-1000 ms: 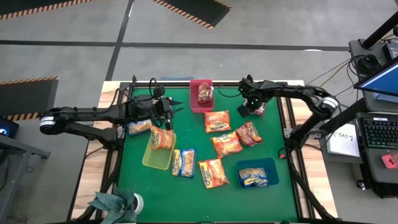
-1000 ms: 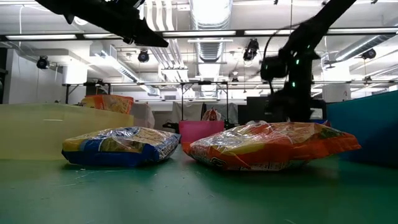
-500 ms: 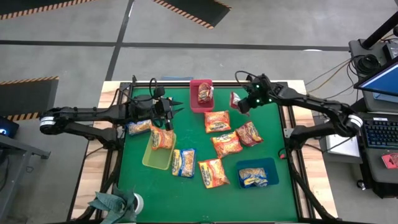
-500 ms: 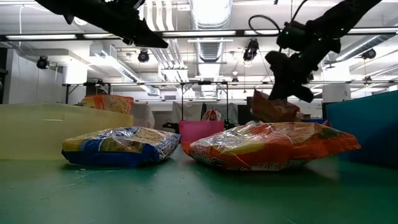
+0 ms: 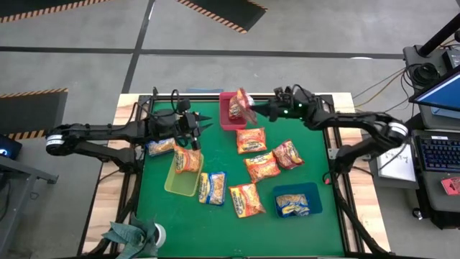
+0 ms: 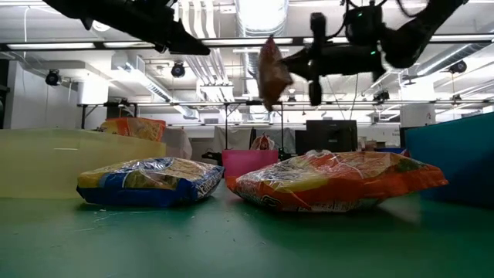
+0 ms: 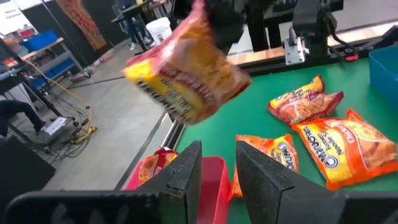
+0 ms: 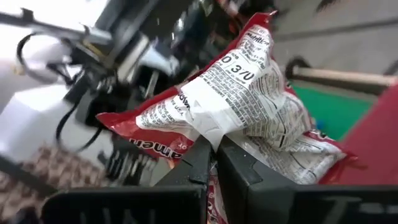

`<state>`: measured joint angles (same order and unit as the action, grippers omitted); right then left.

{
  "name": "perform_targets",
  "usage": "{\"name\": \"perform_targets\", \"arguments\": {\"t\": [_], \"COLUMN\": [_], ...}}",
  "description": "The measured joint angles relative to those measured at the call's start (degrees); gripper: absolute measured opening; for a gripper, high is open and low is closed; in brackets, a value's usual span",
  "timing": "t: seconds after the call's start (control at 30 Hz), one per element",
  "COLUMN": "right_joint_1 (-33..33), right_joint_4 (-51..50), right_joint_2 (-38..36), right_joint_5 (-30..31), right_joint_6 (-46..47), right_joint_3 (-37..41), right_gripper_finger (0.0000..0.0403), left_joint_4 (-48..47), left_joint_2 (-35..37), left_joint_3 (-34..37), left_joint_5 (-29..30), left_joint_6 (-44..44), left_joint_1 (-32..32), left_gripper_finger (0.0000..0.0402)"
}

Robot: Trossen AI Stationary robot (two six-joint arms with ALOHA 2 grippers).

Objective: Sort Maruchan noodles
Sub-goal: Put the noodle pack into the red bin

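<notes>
A dark red crinkly plastic noodle packet [image 5: 246, 106] hangs in the air over the right edge of the red plastic tray [image 5: 231, 119], pinched at one edge by the right pincer [image 5: 260, 111], whose fingers are clamped on it. The right wrist view shows the packet's white printed back [image 8: 236, 99] gripped between the two dark fingers, with the tray's red wall to the right of it; the high view does not show that print. The low view shows the same packet [image 6: 270, 71] well above the desk, hanging from the arm that reaches in level from the right.

Another packet [image 5: 236, 108] already lies in the red tray. An orange packet [image 5: 188, 160] lies in the yellow-green plastic tray [image 5: 180, 183], and a blue-and-yellow packet [image 5: 292, 205] in the blue plastic tray [image 5: 310, 192]. On the green desk [image 5: 215, 223] lie several loose orange packets [image 5: 251, 140], one more dark red packet [image 5: 288, 154] and two blue-and-yellow ones [image 5: 213, 188].

The left pincer [image 5: 203, 126] hovers above the desk beside the red tray, its fingers a little apart and holding nothing. Its wrist view looks past those fingers [image 7: 186, 177] at the lifted packet [image 7: 186, 78], face side, and at the tray's corner [image 7: 214, 171]; the low view shows the tray between the nearest packets.
</notes>
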<state>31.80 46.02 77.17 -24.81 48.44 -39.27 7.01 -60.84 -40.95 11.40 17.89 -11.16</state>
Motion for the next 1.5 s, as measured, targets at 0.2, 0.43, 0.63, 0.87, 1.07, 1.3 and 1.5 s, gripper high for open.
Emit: {"name": "perform_targets", "arguments": {"t": [0.2, 0.43, 0.63, 0.87, 1.07, 1.3, 1.5], "right_joint_1": [-1.8, -1.8, -1.8, -2.2, -3.1, -3.7, -3.9], "right_joint_4": [9.0, 13.4, 12.6, 7.1, -2.4, -7.2, -7.9], "right_joint_2": [13.4, 25.9, 33.6, 38.7, 38.4, 36.5, 34.9], "right_joint_5": [9.4, 14.4, 14.7, 16.1, 19.3, 22.0, 22.7], "right_joint_6": [0.6, -3.8, -5.0, -5.3, -12.5, -16.9, -18.3], "right_joint_3": [-5.3, -13.8, -21.8, -27.5, -29.9, -30.4, -30.3], "right_gripper_finger": [0.0009, 0.0009, 0.0009, 0.0009, 0.0010, 0.0011, 0.0012], "left_joint_4": [1.0, -0.5, -3.4, -5.3, -5.9, -6.4, -6.9], "left_joint_2": [0.3, 3.8, 7.9, 10.2, 10.2, 9.9, 9.8], "left_joint_3": [0.0, 0.0, 0.3, 1.5, 1.8, 1.8, 2.0], "left_joint_5": [2.1, 6.7, 6.7, 6.6, 6.5, 6.5, 6.5], "left_joint_6": [0.6, 1.1, 1.1, 0.5, 1.0, 1.1, 1.1], "left_joint_1": [0.0, 0.0, 0.0, 0.1, 0.1, 0.1, 0.1], "left_gripper_finger": [0.0081, 0.0081, 0.0081, 0.0081, 0.0081, 0.0081, 0.0081]}}
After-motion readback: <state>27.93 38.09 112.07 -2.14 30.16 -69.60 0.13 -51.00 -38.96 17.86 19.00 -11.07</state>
